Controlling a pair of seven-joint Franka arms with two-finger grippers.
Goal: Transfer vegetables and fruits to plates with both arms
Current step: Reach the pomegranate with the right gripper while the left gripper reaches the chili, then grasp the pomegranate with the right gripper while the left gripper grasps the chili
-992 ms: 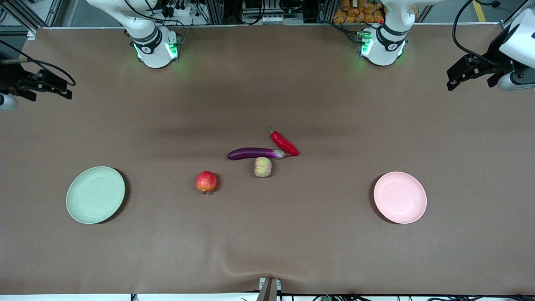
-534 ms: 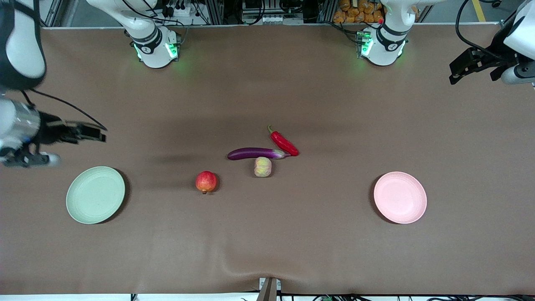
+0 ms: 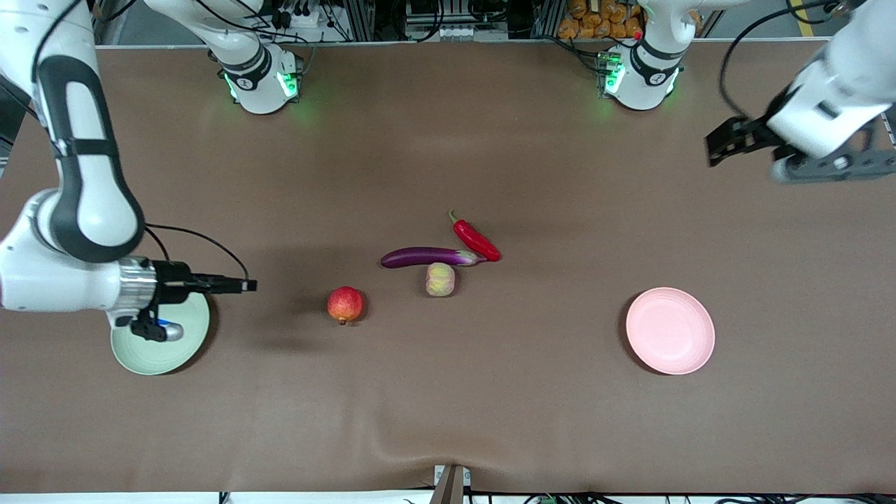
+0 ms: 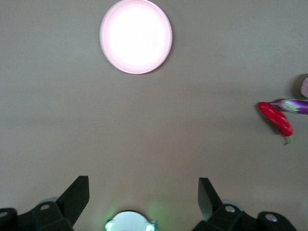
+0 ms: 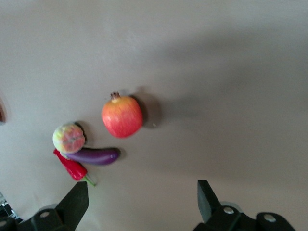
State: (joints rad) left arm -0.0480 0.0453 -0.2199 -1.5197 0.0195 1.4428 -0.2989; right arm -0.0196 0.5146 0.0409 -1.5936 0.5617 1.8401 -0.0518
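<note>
Right jaws (image 3: 241, 285) spread wide, empty, over table beside mint plate (image 3: 162, 350), left jaws (image 3: 721, 140) likewise wide, empty, aloft.

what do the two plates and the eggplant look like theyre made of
The mint green plate and the pink plate look like matte plastic: flat pastel color, soft molded rims. The eggplant looks like a glossy plastic or rubber replica, judging by its even purple skin with a bright highlight; whether it is real cannot be told.
</note>
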